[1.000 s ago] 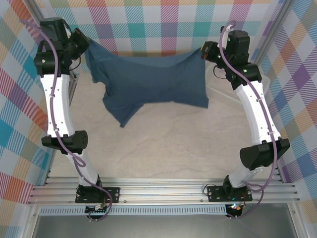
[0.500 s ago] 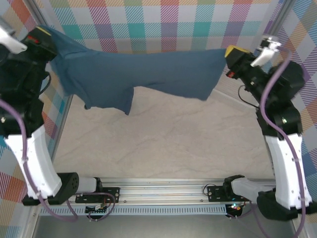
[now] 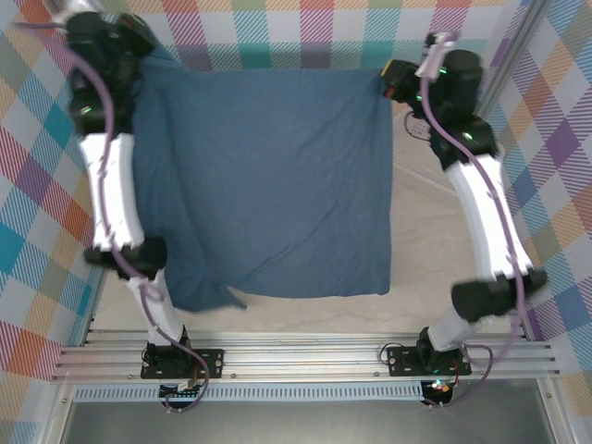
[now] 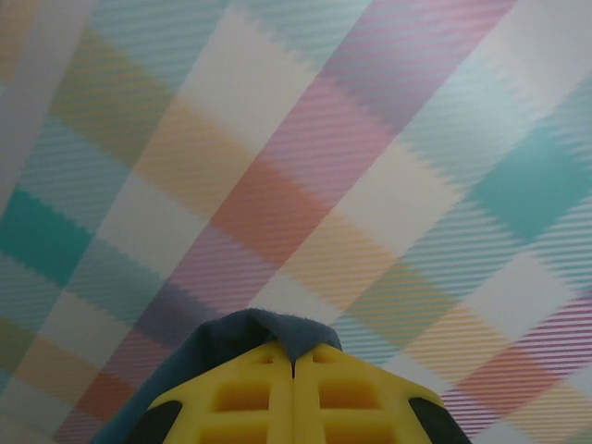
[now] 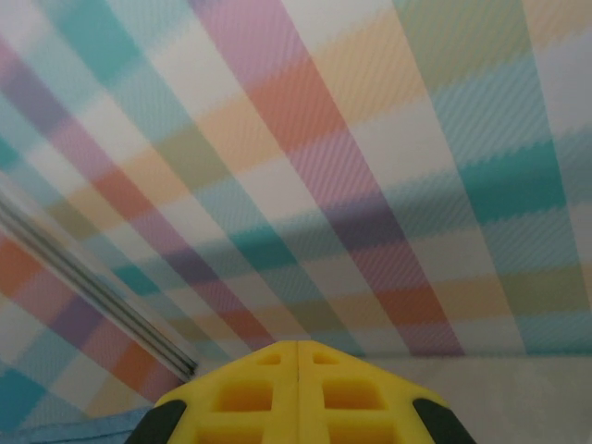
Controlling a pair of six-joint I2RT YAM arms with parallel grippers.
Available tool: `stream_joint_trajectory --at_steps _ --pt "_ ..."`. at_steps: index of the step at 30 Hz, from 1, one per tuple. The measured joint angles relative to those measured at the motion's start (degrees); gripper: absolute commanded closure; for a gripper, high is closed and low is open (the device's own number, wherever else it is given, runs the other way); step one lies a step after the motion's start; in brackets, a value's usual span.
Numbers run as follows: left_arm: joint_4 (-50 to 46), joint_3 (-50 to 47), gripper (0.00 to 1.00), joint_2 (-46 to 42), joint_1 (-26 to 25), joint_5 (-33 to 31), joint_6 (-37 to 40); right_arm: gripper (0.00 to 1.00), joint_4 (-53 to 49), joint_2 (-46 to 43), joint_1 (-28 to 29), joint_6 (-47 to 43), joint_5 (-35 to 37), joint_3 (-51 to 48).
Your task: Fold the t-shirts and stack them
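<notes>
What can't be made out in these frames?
- Top view: the t-shirt covers most of the table, so anything beneath it is hidden.
- Top view: sleeves and collar cannot be picked out in the blue cloth.
- Left wrist view: the left end effector is shut on cloth, and its fingers hide how much is gripped.
- Right wrist view: the right end effector is shut, and the grip point is cut off by the bottom edge.

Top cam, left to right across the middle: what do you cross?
left wall → left arm → t-shirt → table → right arm → right wall
</notes>
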Motion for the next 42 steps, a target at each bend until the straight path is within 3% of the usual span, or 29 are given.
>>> stream_joint_trajectory --at_steps 1,2,3,5,8,11,14,16,20,23,27,33,42 --pt "0.0 2.4 0.44 6.7 0.0 0.4 -0.4 0.68 -1.8 6.3 -0.4 0.9 -0.5 3.2" --pt "0.1 3.6 0.21 11.1 0.0 0.8 -0.9 0.58 -3.5 10.9 -0.8 1.1 -0.8 6.3" --pt "-0.1 4.0 0.15 16.2 0.0 1.2 -1.6 0.53 -6.6 17.8 -1.1 1.3 -1.0 11.5" --pt "-2.2 4.0 0.12 23.1 0.0 1.9 -2.5 0.51 -12.9 29.1 -1.2 1.5 -1.0 21.6" --pt "-8.7 3.3 0.15 28.3 -0.1 2.3 -3.0 0.48 -20.8 38.4 -1.4 1.2 0.3 27.1" --pt "-16.0 0.7 0.20 26.3 -1.0 0.2 -2.1 0.49 -23.1 36.5 -1.1 1.0 1.0 20.0" --pt "-17.6 -17.2 0.27 13.2 -1.9 -2.0 -1.6 0.53 -21.7 27.7 -0.1 1.0 1.1 6.2" --pt "-15.9 -34.1 0.33 1.2 -2.4 -1.9 -2.1 0.56 -19.8 20.4 1.5 1.1 0.9 -3.1" --pt "-16.3 -49.1 0.42 -10.3 -2.5 0.5 -3.1 0.63 -15.3 10.3 7.2 2.6 -0.9 -17.0" --pt "-15.3 -53.7 0.50 -9.1 -2.1 3.2 -3.7 0.65 -12.1 9.5 11.8 4.4 -3.3 -23.4" --pt "-13.1 -60.1 0.56 -2.4 -1.9 5.9 -5.3 0.66 -10.3 15.5 16.0 7.0 -5.9 -26.5" --pt "-12.2 -60.5 0.57 6.8 -1.9 8.2 -6.5 0.67 -10.6 27.8 15.6 9.0 -6.3 -22.5" --pt "-10.0 -46.1 0.57 15.9 -2.9 12.8 -6.5 0.68 -19.5 38.0 9.5 9.6 -4.2 -5.5"
